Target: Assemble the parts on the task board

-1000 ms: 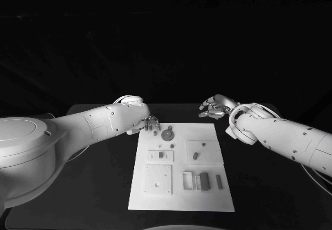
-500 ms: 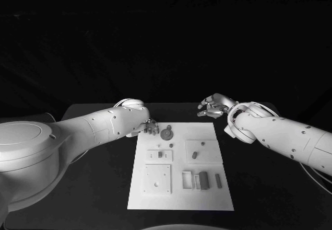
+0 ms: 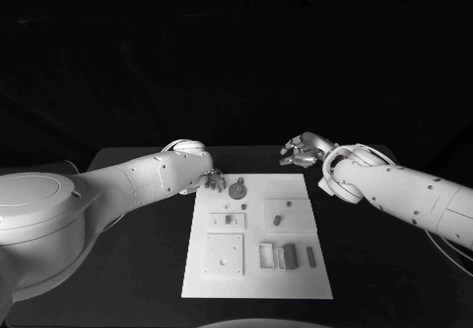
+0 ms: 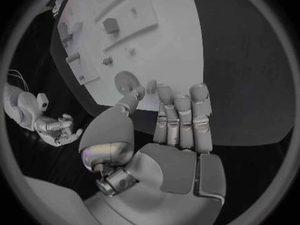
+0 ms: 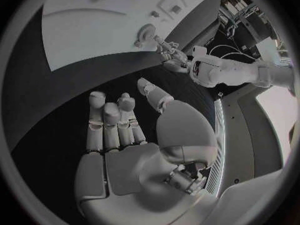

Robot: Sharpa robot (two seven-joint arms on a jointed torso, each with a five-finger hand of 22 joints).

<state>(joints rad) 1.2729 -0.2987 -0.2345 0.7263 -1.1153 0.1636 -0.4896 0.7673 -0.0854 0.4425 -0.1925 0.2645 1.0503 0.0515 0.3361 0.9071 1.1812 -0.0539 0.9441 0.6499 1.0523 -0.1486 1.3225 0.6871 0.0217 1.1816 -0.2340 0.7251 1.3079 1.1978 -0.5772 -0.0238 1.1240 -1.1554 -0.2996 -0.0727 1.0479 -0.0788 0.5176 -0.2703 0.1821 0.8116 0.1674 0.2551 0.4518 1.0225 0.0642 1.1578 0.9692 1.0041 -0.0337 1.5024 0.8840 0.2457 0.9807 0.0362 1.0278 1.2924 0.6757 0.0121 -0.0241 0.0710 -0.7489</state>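
The left hand [image 3: 211, 180] is down at the far left corner of the task board [image 3: 258, 290], fingers extended and apart, grasping nothing; its fingertips [image 4: 164, 93] lie just beside the round disc part [image 3: 238, 191], and contact cannot be confirmed. The right hand [image 3: 305, 152] hangs over the black table [image 3: 147, 273] beyond the board's far right corner, fingers loosely apart and likewise empty.

The step in hand appears to be picking up the small block beside the disc. Done well, thumb and a finger should close on opposite sides of the small block, lifting straight up so the small peg [image 3: 242, 205] near it is not knocked.

Counted in the head view: one board; one disc; one peg; one oblong part [image 3: 278, 220] on the right raised pad; one small block [image 3: 229, 220] on the left pad; three upright bars near the board's near edge, the darkest bar [image 3: 290, 255] in the middle, and one square plate [image 3: 225, 255]. Smaller pieces are too fine to count reliably.
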